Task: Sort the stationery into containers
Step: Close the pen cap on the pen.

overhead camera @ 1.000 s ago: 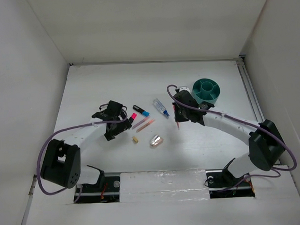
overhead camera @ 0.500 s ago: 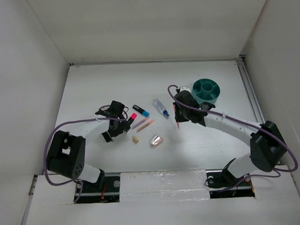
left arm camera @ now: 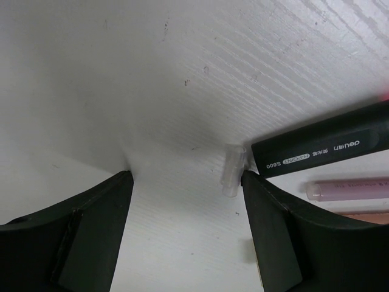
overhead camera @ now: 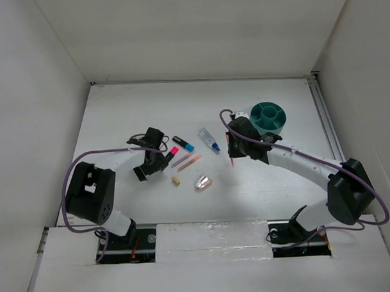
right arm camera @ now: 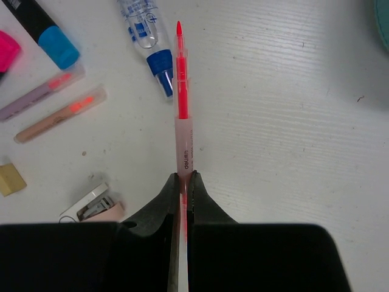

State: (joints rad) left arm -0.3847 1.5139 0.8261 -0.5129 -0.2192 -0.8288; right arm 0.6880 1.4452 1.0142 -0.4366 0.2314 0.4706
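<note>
Right claw (right arm camera: 183, 180) pinching thin pink translucent pen (right arm camera: 182, 115), aloft, short of round teal divided plastic bowl (overhead camera: 274, 128). Left claw (left arm camera: 185, 180) spread, one finger touching black pink-capped marker (left arm camera: 322, 149) on white counter (overhead camera: 117, 116). Bowl looks empty; sorting barely begun.

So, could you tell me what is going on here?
The right arm's jaws are shut on a thin pink pen, held over the table, short of the teal bowl. The left arm's jaws are open, low over the table, beside the end of a black marker. Other stationery lies loose between them.
</note>
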